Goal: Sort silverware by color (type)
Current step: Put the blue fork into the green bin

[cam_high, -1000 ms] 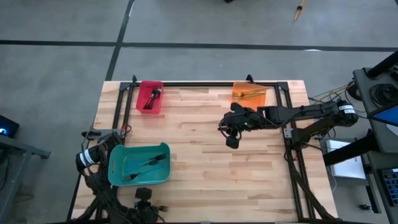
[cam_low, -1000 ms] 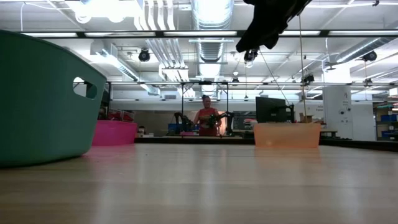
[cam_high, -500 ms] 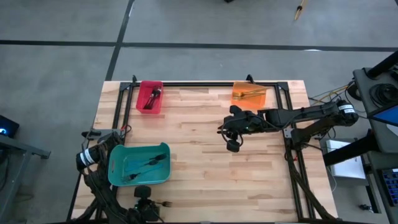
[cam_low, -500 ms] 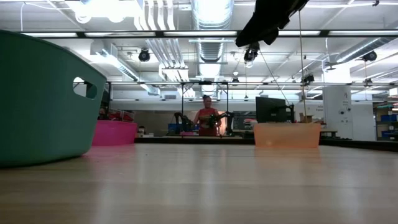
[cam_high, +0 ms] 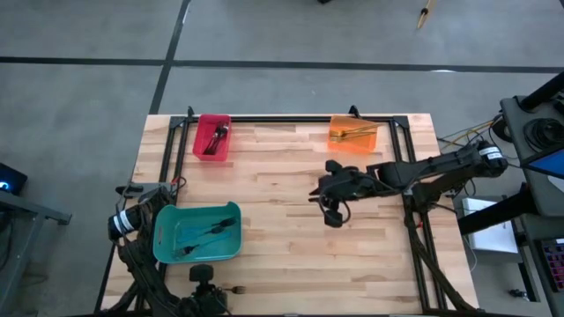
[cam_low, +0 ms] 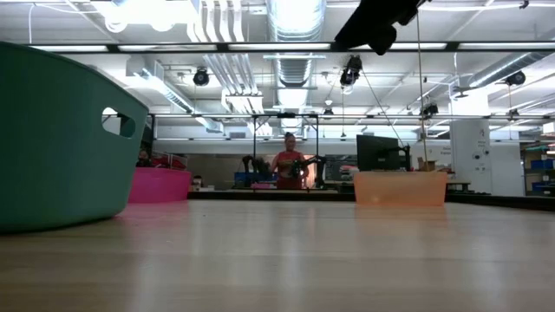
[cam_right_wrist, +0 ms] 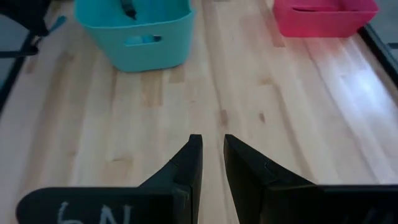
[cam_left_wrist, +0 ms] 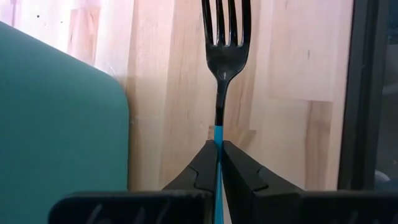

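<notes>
My left gripper [cam_left_wrist: 218, 144] is at the table's near edge [cam_high: 208, 283], just in front of the teal bin [cam_high: 196, 233]. It is shut on a fork [cam_left_wrist: 224, 43] with a dark head and a bright blue handle. The fork's head [cam_high: 234, 288] pokes out toward the right. My right gripper [cam_high: 332, 217] hangs high over the middle of the table. Its fingers [cam_right_wrist: 191, 158] stand a narrow gap apart with nothing between them. Blue-handled forks [cam_high: 208, 233] lie in the teal bin, dark ones [cam_high: 217, 138] in the red bin and gold ones [cam_high: 357, 132] in the orange bin. My left gripper pinches the fork's blue handle [cam_left_wrist: 217, 132] between its two fingertips, just behind the dark neck. The fingers lie along the fork, so the neck and tines stick out straight past them. The fork is over the bare wood beside the teal bin's wall [cam_left_wrist: 62, 118].
The red bin [cam_high: 211, 137] stands at the far left and the orange bin [cam_high: 352, 136] at the far right. A black frame rail [cam_left_wrist: 367, 93] runs along the table edge beside the fork. Bare wood lies between the bins. A person [cam_low: 289, 165] stands far behind the table.
My right gripper has swung toward the table's near edge, keeping its height and its narrow gap. My left gripper has risen slightly and rolled with the fork, staying shut on it.
</notes>
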